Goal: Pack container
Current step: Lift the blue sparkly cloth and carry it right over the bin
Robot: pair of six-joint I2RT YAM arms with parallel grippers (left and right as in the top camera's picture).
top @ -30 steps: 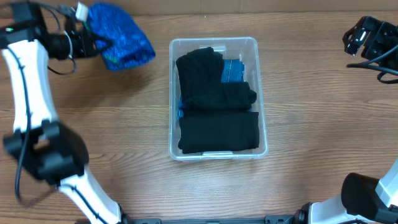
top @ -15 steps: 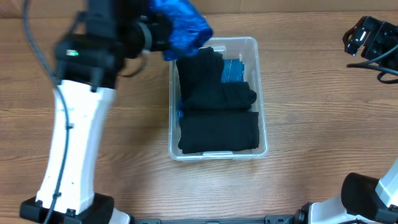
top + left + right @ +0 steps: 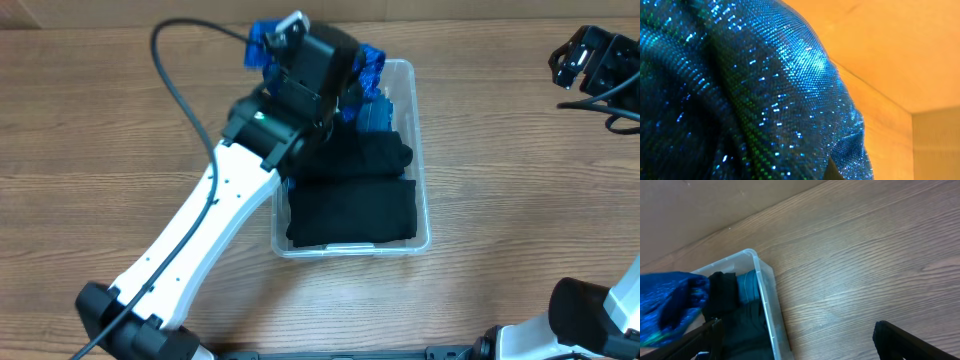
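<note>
The clear plastic container [image 3: 424,226] stands mid-table, filled with folded black clothes [image 3: 350,208] and a blue folded piece [image 3: 376,113]; its bottom is hidden. My left gripper [image 3: 328,72] is over the container's far end, shut on a shiny blue sequin cloth [image 3: 262,44]. That cloth covers the left and middle of the left wrist view [image 3: 740,90], where only a finger sliver shows. My right gripper [image 3: 590,58] is open and empty at the far right, away from the container. The right wrist view shows the container's far corner [image 3: 767,305] and the blue cloth [image 3: 670,305] at the left edge.
The wooden table top [image 3: 520,200] stretches to the right and left of the container. A light wall or board [image 3: 715,205] runs along the table's far edge. The left arm's white link [image 3: 200,235] crosses the table's left half.
My left arm has swung right from the far left with the blue cloth and now holds it over the container's far end. The right arm has not moved.
</note>
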